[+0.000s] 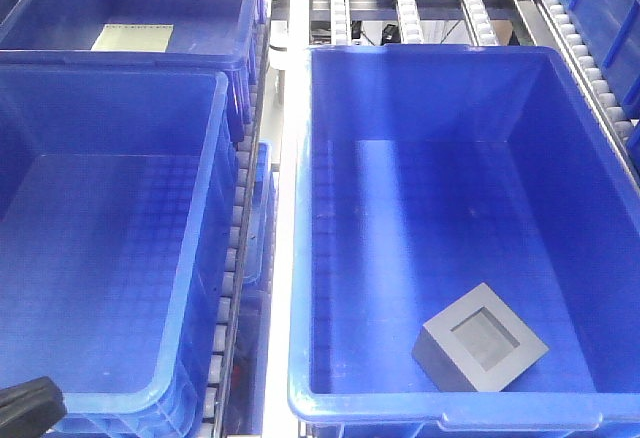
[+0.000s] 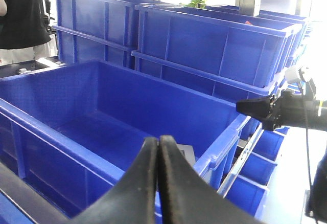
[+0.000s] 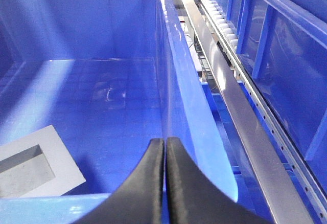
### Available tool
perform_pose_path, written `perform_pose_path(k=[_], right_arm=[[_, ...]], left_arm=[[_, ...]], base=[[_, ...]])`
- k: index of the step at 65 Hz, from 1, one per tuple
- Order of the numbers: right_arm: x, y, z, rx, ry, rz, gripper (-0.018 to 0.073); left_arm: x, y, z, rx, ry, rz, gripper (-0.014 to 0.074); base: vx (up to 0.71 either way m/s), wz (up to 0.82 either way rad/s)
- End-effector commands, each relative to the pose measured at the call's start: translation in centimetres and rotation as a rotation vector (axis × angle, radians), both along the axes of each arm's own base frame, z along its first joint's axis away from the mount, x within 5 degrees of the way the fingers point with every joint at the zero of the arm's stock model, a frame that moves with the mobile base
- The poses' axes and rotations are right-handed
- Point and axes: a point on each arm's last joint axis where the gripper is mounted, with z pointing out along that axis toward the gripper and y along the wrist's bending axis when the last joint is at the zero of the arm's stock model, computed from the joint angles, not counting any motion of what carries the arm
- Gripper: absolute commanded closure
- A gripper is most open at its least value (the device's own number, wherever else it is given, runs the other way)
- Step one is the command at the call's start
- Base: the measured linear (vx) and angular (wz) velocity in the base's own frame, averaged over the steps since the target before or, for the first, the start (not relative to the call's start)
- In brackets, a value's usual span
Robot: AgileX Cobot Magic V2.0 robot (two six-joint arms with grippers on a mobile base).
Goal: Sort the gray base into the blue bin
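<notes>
low in the front view's left corner a black piece (image 1: 30, 405) pokes in, probably part of the left arm, though that cannot be told for sure. beside it sits an empty blue crate (image 1: 110, 248), with a crate holding a pale sheet (image 1: 132, 37) behind. across the roller rail (image 1: 283, 228), on the right, the blue bin (image 1: 440, 88) holds the gray base (image 1: 481, 339), pocket face up, flat on the grid floor near the front wall.

judged from that, the sort looks done: the base is in the bin and nothing grips it. what is left seems only pulling the arms clear.

left gripper (image 2: 159, 150) has its fingers pressed together, holding nothing. right gripper (image 3: 164, 150) is likewise pressed together and empty, held level in front of the bin's near right corner; the base lies down to its left, apart from it.
</notes>
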Motion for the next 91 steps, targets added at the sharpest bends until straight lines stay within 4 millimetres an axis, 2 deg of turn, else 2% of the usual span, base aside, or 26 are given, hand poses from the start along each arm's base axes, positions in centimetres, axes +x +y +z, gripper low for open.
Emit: perform_pose_path(k=[1, 58, 73, 91], right_arm=[[0.1, 0.0, 0.6, -0.026, -0.072, 0.001, 0.0564], [0.1, 0.0, 0.6, -0.026, -0.072, 0.001, 0.0564], [0.1, 0.0, 0.6, -0.026, -0.072, 0.001, 0.0564], [0.1, 0.0, 0.6, -0.026, -0.072, 0.001, 0.0564]], left_arm=[[0.2, 0.1, 1.4, -0.044, -0.082, 0.03, 0.0603], [0.2, 0.1, 1.2, -0.029, -0.085, 0.033, 0.0603], [0.3, 0.8, -1.6, 0.034, -0.107, 0.097, 0.0603], [0.6, 3.7, -5.2, 0.029, -0.118, 0.457, 0.0603]], base=[[0.0, 0.0], [0.0, 0.0], [0.0, 0.0], [0.0, 0.0]])
